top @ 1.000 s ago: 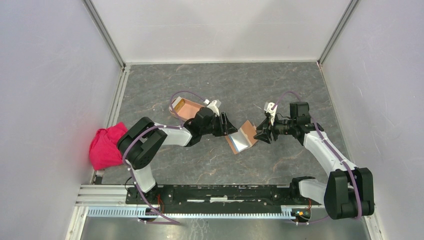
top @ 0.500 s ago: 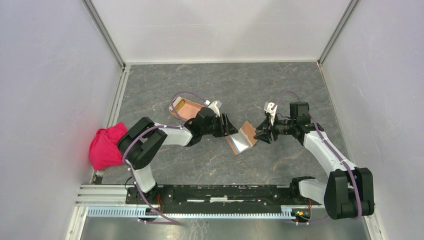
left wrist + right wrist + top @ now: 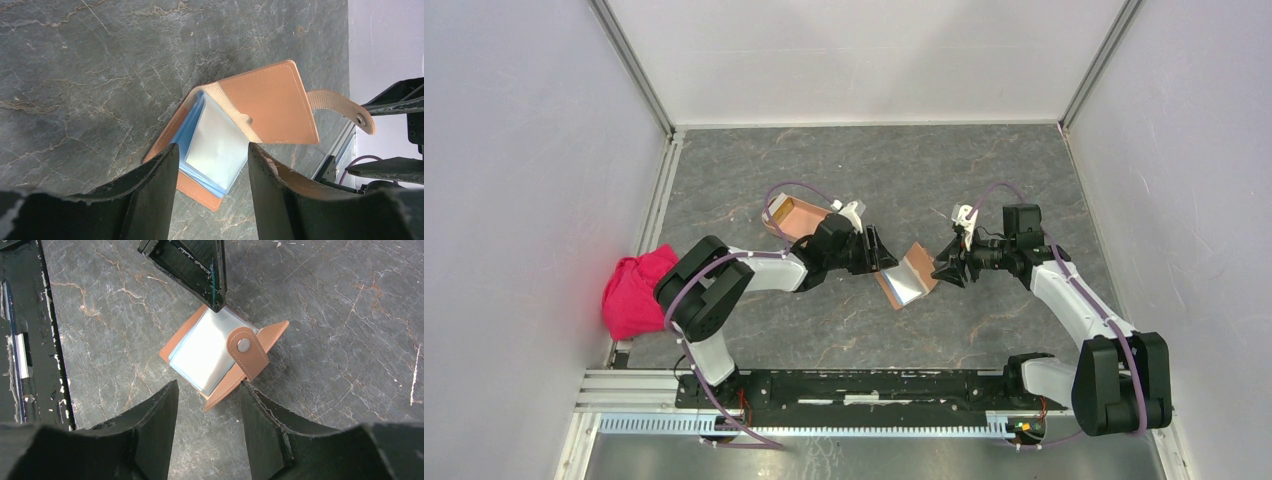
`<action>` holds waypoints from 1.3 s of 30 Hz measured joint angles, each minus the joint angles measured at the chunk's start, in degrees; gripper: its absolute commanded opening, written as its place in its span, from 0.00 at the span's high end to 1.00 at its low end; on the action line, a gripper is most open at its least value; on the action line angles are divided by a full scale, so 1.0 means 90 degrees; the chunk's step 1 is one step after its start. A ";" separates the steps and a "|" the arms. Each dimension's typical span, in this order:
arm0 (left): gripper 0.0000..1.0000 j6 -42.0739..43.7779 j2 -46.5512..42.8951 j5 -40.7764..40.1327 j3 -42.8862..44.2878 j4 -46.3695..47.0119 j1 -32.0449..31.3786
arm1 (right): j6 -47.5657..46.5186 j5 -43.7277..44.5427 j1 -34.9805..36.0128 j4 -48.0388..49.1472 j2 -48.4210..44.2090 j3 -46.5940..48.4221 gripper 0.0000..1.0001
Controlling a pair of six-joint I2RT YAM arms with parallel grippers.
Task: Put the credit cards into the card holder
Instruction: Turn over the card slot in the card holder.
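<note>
Wallet: tan leather, smooth and matt, pale stitching along the edge.
Sleeves: clear plastic, glossy, reflecting the light.
Snap: small metal stud, shiny.
Table: dark grey stone look with pale veins, smooth, slight sheen.
Rag: red cloth, soft, crumpled.
Fingers: black, matt, edges scuffed pale.

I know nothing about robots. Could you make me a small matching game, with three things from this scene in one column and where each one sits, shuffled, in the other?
Things:
1. brown wallet
2. pink tray
3. red cloth

Places:
A. against the left wall
B. lying open between the left gripper and the right gripper
C. farther back on the table, behind the left gripper

Pairs: 1-B, 2-C, 3-A
</note>
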 measured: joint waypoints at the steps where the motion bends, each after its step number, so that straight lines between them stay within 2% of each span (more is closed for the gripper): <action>1: 0.41 0.0000 -0.0002 0.0005 0.0000 0.0000 0.0000 | 0.0000 0.0000 0.0000 0.0000 0.0000 0.0000 0.45; 25: 0.40 0.0007 0.0112 0.0015 0.0153 -0.0355 -0.0005 | 0.0000 0.0000 0.0000 0.0000 0.0000 -0.0002 0.45; 39: 0.42 -0.0284 0.0153 0.0724 0.0153 0.0396 -0.0083 | -0.0002 -0.0005 0.0000 0.0000 -0.0002 0.0000 0.45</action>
